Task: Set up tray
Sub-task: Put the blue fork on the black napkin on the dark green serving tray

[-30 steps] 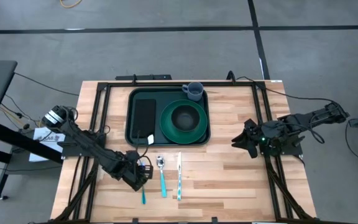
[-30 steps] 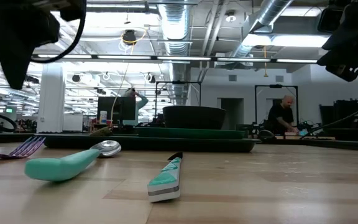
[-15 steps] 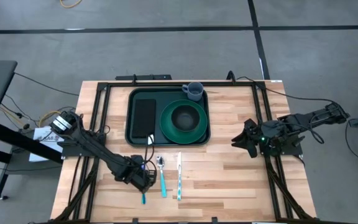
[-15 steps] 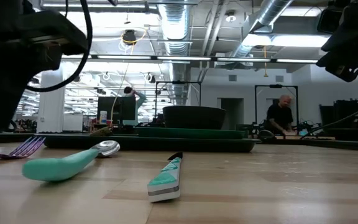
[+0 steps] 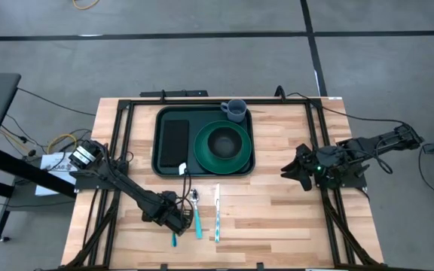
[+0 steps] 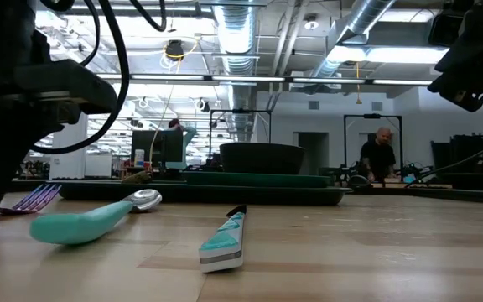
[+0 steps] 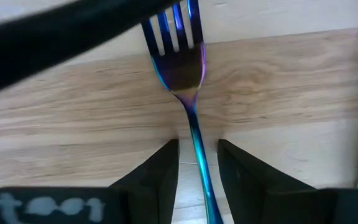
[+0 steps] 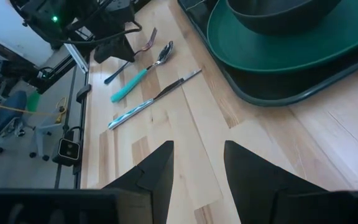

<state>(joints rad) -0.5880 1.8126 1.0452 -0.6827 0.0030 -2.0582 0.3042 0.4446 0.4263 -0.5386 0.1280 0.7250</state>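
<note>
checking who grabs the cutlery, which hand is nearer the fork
Left. The left hand is right over the fork, its open fingers on either side of the handle. The right hand waits at the table's right side, well away from it.

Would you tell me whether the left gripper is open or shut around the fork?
Open: the left gripper straddles the iridescent metal fork's handle, fingers apart.

Left pincer (image 5: 178, 221) shifted toward 5 o'clock across the table (image 5: 277, 218) — now low over the fork (image 7: 188, 99), fingers (image 7: 160, 171) open, straddling its handle.
</note>
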